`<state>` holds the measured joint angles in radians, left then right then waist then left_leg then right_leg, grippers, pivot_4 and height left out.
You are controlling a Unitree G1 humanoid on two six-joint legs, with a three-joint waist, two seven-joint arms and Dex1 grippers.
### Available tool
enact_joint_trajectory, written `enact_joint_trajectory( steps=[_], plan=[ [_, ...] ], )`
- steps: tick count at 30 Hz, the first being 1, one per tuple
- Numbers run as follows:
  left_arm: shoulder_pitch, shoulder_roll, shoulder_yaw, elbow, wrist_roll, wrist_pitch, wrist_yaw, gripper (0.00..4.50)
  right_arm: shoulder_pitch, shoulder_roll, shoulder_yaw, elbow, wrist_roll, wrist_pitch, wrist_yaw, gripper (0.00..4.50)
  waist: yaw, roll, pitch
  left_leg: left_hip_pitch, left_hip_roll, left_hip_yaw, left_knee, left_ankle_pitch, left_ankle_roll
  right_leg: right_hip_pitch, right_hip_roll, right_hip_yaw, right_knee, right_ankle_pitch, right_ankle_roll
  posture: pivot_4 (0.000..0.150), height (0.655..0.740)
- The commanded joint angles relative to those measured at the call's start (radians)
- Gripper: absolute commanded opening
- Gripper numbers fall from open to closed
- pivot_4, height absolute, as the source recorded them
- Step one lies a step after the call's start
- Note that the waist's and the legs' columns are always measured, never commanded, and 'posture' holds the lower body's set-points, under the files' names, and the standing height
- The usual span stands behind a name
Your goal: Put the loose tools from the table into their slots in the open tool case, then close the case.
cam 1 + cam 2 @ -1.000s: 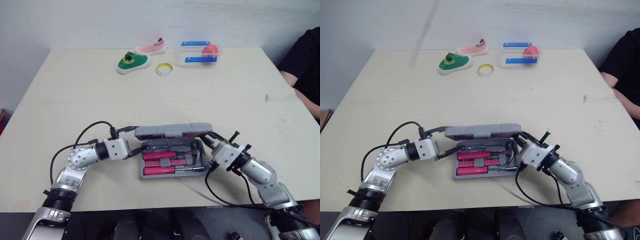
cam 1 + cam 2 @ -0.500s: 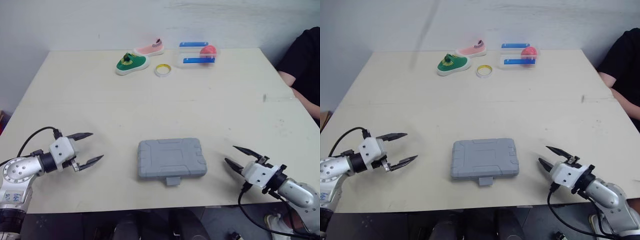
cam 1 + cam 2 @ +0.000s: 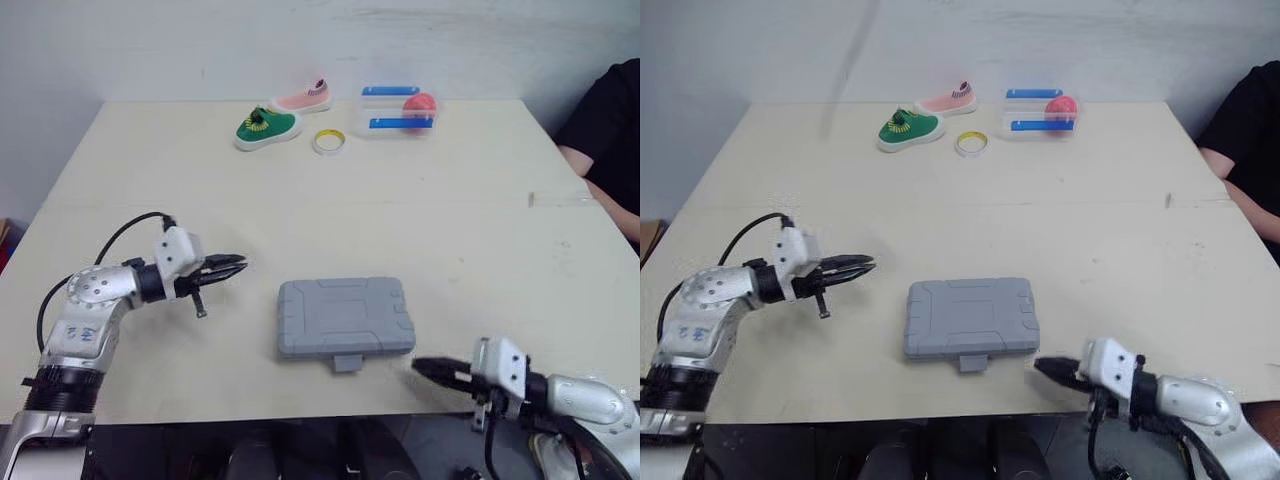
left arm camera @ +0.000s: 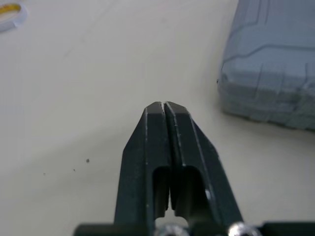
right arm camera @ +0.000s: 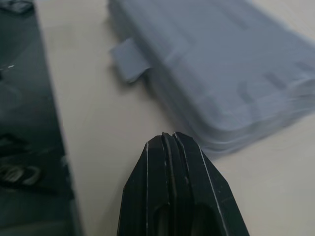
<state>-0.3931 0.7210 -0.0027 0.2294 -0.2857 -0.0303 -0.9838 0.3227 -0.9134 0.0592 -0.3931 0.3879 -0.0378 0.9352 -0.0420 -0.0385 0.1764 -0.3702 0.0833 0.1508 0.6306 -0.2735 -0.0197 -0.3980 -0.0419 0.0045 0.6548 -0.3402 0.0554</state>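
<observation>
1. Left eye view: a grey plastic case (image 3: pixel 345 317) lies flat on a pale table (image 3: pixel 300 215), lid down, roughly centred and near the front edge.
2. A small tab (image 3: pixel 347 362) juts from the case's front side, toward the robot. Whether it is snapped home cannot be told.
3. The left gripper (image 3: pixel 238 264) hovers to the robot's left of the case, apart from it. Its fingers are pressed together on nothing, tips aimed at the case's left side.
4. The right gripper (image 3: pixel 418 366) is low by the table's front edge, near the case's front right corner. Its fingers are likewise pinched together and empty, pointing toward the tab.
5. At the far end of the table, well apart from the case, are a green shoe (image 3: pixel 266 125), a pink shoe (image 3: pixel 303 95), a tape roll (image 3: pixel 327 140) and a clear box (image 3: pixel 398 108) with blue strips. A person's dark sleeve (image 3: pixel 610 125) shows at the right edge.
6. Judgement: the tools seem stowed and the lid lowered, so the step in hand is making the closure secure.
7. To do it well, use the right fingers together as a blunt pusher, meet the tab squarely, and press it into the case rather than sideways.
8. Bracing the left gripper on the lid or the left side should stop the case sliding or turning. The case is close to the table edge, so push down or away, never toward the robot.
</observation>
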Motion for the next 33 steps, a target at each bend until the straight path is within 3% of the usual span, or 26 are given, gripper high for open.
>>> enact_joint_trajectory(
  steps=[1, 9, 14, 17, 25, 33],
  plan=[
    [-0.067, -0.059, -0.046, 0.072, 0.055, -0.035, 0.000, 0.06, -0.035, 0.034, 0.023, -0.017, -0.033, 0.022, -0.001, 0.00, 0.003, 0.000, 0.000, 0.000, 0.000, 0.000, 0.001, 0.000, 0.000, 0.000, 0.000, 0.000, 0.000, 0.000, 0.000, 0.150, 0.7400],
    [-0.262, -0.185, -0.160, 0.312, 0.167, -0.100, -0.066, 0.06, -0.162, 0.144, 0.090, 0.124, -0.196, 0.028, -0.071, 0.00, 0.015, -0.002, 0.000, -0.001, -0.002, 0.000, 0.006, -0.001, 0.002, 0.002, 0.000, 0.000, 0.000, 0.001, 0.002, 0.150, 0.7400],
    [-0.307, -0.231, -0.188, 0.400, 0.196, -0.159, -0.120, 0.06, -0.212, 0.153, 0.099, 0.256, -0.289, -0.044, -0.077, 0.00, 0.009, -0.004, -0.001, 0.000, -0.001, 0.002, 0.007, -0.001, 0.001, 0.002, 0.000, 0.000, 0.000, 0.001, 0.002, 0.150, 0.7400],
    [-0.310, -0.247, -0.194, 0.401, 0.198, -0.173, -0.148, 0.06, -0.274, 0.189, 0.087, 0.318, -0.270, -0.074, -0.087, 0.00, 0.008, -0.006, -0.002, 0.002, -0.001, 0.002, 0.008, -0.002, 0.001, 0.004, 0.000, 0.000, 0.001, 0.002, 0.002, 0.150, 0.7400],
    [-0.171, -0.197, -0.181, 0.199, 0.183, -0.113, -0.175, 0.06, -0.459, 0.249, 0.150, 0.474, -0.328, -0.141, -0.062, 0.00, 0.002, -0.006, -0.002, 0.001, 0.002, 0.001, 0.010, -0.002, 0.002, 0.004, 0.000, 0.000, 0.002, 0.002, 0.002, 0.150, 0.7400],
    [0.036, -0.149, -0.085, -0.043, 0.168, 0.022, -0.044, 0.06, -0.620, 0.276, 0.178, 0.600, -0.396, -0.071, -0.057, 0.00, -0.010, -0.006, -0.003, 0.001, 0.003, 0.000, 0.012, -0.003, 0.002, 0.004, -0.001, -0.001, 0.004, 0.002, 0.001, 0.150, 0.7400]
  ],
)
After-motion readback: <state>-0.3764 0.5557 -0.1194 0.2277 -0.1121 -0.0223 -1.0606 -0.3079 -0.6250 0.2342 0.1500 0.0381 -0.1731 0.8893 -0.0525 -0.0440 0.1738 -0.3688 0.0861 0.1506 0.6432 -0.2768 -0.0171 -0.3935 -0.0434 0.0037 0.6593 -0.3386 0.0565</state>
